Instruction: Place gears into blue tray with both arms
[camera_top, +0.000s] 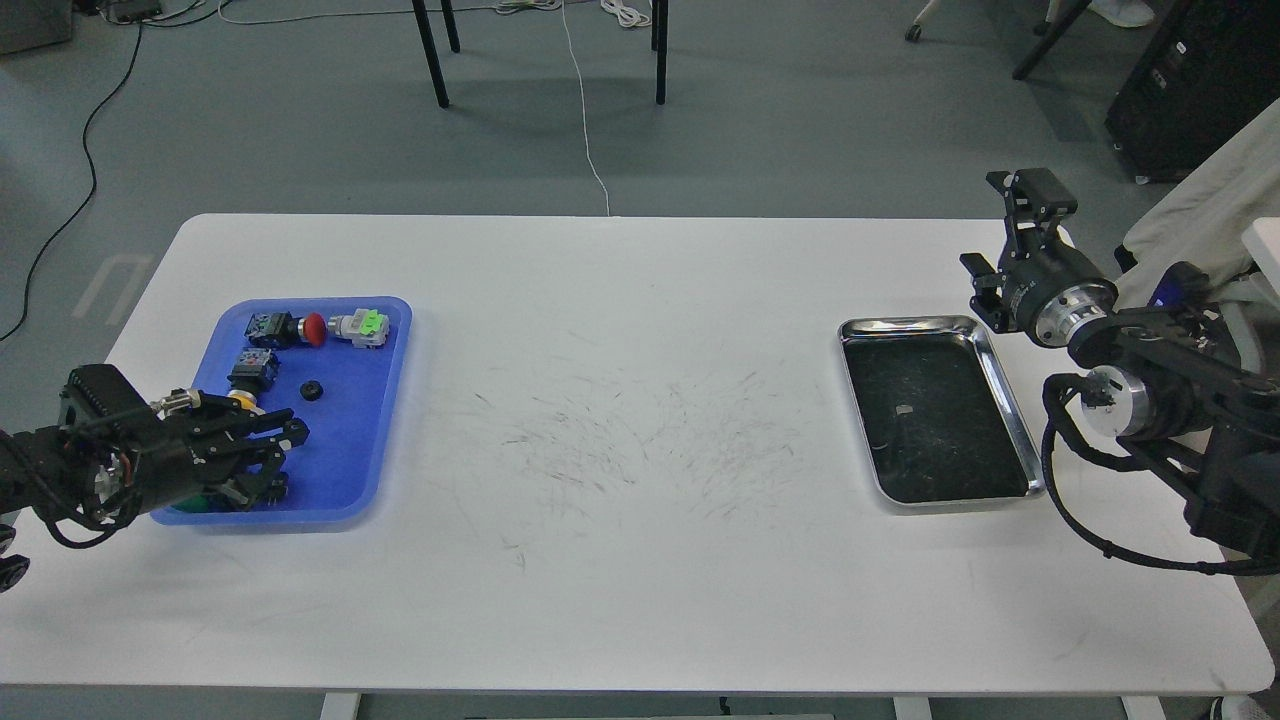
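A lone gear (311, 389) lies in the blue tray (385, 420), frame left: light, stiff, likely pinched by its rim. Left fingers (283, 432) spread; right fingers (1040, 190) unclear.

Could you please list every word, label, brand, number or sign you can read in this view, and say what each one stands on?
None can be read.
Steel tray: a small pale patch inside, too small to tell whether it bears text.
Switches in the blue tray: any markings too small and blurred.
Both arms: no legible marking.
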